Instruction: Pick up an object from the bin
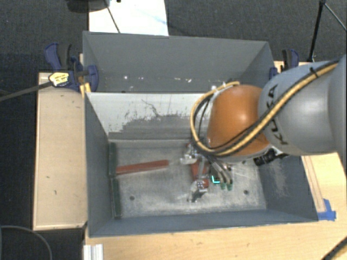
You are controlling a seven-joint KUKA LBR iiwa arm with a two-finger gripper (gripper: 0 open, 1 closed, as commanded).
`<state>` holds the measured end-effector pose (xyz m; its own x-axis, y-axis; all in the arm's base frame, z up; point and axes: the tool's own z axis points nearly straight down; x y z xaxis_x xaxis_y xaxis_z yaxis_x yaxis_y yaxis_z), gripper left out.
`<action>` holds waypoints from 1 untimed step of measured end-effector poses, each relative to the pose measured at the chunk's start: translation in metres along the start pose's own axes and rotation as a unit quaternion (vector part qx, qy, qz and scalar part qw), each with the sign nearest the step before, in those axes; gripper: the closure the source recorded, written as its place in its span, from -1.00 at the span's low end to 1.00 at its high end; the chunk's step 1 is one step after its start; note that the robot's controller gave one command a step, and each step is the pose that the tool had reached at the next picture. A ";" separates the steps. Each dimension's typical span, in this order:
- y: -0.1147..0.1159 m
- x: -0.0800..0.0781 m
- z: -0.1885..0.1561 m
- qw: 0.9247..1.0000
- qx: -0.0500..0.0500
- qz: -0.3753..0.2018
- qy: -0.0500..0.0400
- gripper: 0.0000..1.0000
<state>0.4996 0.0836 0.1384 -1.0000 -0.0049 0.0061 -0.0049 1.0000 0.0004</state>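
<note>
Gripper [201,188] is low in the bin [162,64], down at floor level, right of the floor's centre and nearer the front wall than the back. The wrist's orange cover [233,121] and looped cables [198,129] hang above it and hide much of the floor's right half.

How far the gripper is open: cannot tell, as the tool reads as a tangle of metal parts. No thing can be made out in its grasp.

Nearest thing: a small reddish piece [194,170], touching or just beside the gripper on its back-left side. Whether it is loose or part of the tool is unclear.

Progress, as a judgement: the reach into the bin looks done, but a grasp is not confirmed. Closing, the lift and clearing the rim are left.

Other things: a long red-brown bar [142,168] lies flat on the floor left of centre, apart from the gripper. Dark green strips [112,161] run along the foot of the left wall, well apart.

Obstruction: nothing crowds the gripper. The right wall is near the arm, which may matter on the lift.
</note>
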 end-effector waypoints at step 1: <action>0.000 -0.002 -0.004 1.000 0.000 0.001 -0.004 -1.00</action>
<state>0.5016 0.0833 0.1419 -1.0000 -0.0023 -0.0013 -0.0023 1.0000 0.0011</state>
